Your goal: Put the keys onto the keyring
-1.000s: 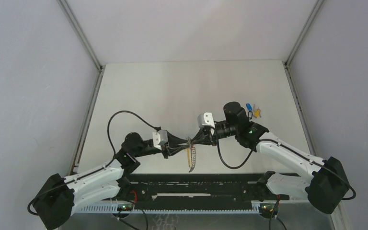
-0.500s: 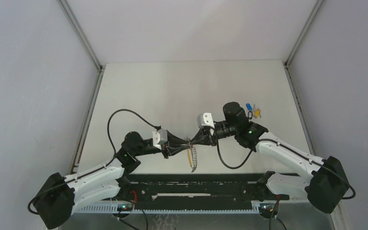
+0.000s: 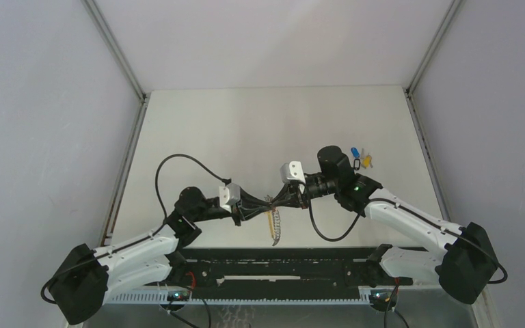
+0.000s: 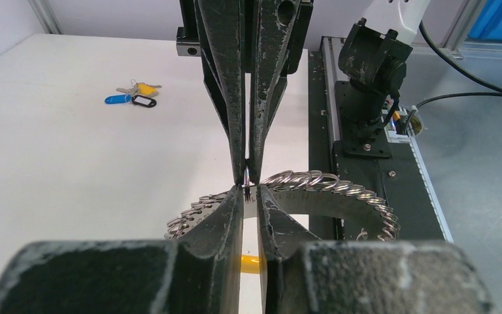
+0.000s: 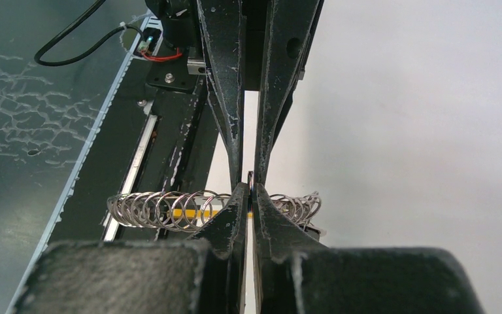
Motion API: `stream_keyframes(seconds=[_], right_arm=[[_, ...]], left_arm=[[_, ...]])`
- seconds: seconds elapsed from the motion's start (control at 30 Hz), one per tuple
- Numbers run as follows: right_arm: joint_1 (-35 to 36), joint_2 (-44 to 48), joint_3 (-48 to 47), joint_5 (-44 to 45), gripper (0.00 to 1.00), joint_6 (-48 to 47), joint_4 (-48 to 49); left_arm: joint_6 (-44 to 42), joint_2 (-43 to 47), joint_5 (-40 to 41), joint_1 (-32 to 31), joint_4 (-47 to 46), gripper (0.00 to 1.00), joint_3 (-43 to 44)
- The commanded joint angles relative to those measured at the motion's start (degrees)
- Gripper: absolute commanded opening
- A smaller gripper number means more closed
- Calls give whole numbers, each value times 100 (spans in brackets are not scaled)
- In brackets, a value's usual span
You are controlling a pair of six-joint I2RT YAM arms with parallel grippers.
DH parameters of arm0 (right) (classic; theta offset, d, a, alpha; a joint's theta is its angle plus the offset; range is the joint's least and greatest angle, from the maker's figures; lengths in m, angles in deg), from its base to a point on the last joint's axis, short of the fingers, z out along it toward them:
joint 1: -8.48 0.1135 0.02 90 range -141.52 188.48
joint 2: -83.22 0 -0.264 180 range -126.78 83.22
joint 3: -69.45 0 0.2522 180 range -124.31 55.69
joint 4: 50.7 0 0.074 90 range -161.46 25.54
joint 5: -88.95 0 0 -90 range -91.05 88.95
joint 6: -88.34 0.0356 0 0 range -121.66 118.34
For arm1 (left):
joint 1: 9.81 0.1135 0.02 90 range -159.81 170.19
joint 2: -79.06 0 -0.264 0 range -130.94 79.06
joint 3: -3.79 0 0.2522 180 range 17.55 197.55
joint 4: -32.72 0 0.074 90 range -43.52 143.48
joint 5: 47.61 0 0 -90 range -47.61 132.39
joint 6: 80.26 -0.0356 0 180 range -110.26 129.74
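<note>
Caught tip to tip over the near middle of the desk (image 3: 246,123): right tool (image 5: 249,191) clamped tight on a link of the keyring (image 4: 327,186), left tool (image 4: 248,193) a mere slit apart at the same link, grip impossible to tell. Hanging toward 6 o'clock beneath the tips, its chain of loops, part yellow. Lying well apart at 2 o'clock, the keys (image 3: 361,158), heads blue, yellow and black-rimmed.

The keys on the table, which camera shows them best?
The left wrist view: the keys lie unobstructed, with blue, yellow and black-rimmed heads distinct. The top view shows the keys only as tiny coloured specks. The right wrist view misses them.
</note>
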Motion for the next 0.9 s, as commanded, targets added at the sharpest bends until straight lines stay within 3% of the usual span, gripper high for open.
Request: stream_keyframes(seconds=[0.0, 0.37, 0.6, 0.77, 0.87], right_arm=[[95, 30, -264, -58, 0, 17, 187], [201, -71, -417, 76, 0, -146, -206], [244, -177, -556, 98, 0, -270, -546], [245, -97, -563, 83, 0, -264, -581], [222, -18, -563, 125, 10, -235, -612]], left_arm=[[68, 26, 38, 27, -266, 15, 337], [83, 228, 36, 27, -257, 16, 277], [28, 240, 86, 26, -218, 2, 273], [-74, 235, 241, 27, -213, 0, 205], [-113, 260, 236, 27, -212, 0, 179]])
